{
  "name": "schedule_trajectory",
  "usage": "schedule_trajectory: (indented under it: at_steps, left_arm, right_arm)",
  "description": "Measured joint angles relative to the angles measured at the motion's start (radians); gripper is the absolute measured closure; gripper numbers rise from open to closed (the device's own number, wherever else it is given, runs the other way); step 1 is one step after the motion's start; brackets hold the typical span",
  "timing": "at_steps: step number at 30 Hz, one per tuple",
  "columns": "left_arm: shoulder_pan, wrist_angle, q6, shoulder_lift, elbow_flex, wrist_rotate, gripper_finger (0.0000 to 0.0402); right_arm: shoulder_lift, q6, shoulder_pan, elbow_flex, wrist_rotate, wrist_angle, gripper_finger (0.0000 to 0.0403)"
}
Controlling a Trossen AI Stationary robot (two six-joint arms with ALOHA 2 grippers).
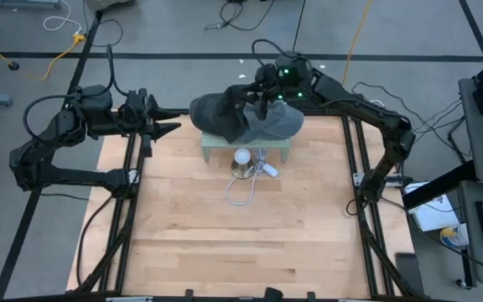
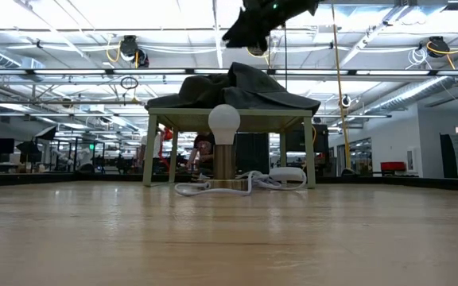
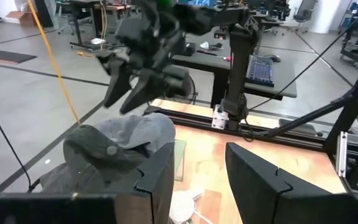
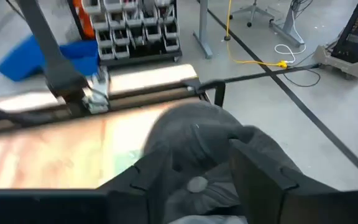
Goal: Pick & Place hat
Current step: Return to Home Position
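Observation:
The grey hat (image 1: 246,120) lies crumpled on top of a small pale green stand (image 1: 216,148) at the far middle of the table; the low view shows the hat (image 2: 241,89) draped over the stand's top. My right gripper (image 1: 256,99) hangs open just above the hat, clear of it in the low view (image 2: 249,30); its wrist view looks down on the hat (image 4: 197,134) between its fingers (image 4: 197,177). My left gripper (image 1: 173,122) is open, level, just left of the hat, touching nothing; its wrist view (image 3: 197,180) shows the hat (image 3: 120,146) ahead.
A white light bulb on a base (image 1: 241,162) stands in front of the stand's near side, with a white cord (image 1: 243,191) looped on the wooden table (image 1: 225,243). Black frame rails (image 1: 355,168) run along the table's sides. Bare wood lies toward the near edge.

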Motion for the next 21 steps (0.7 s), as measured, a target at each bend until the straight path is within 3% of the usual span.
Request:
schedule_trajectory:
  at_steps: [8, 21]
  left_arm:
    - [0.0, 0.005, -0.034, 0.0, 0.0, -0.01, 0.0254]
    - [-0.001, 0.006, -0.028, 0.0, 0.0, -0.01, 0.0254]
  right_arm:
    - [-0.134, 0.053, 0.034, -0.084, 0.002, 0.008, 0.0232]
    - [-0.48, 0.206, 0.096, -0.54, 0.0, 0.29, 0.0235]
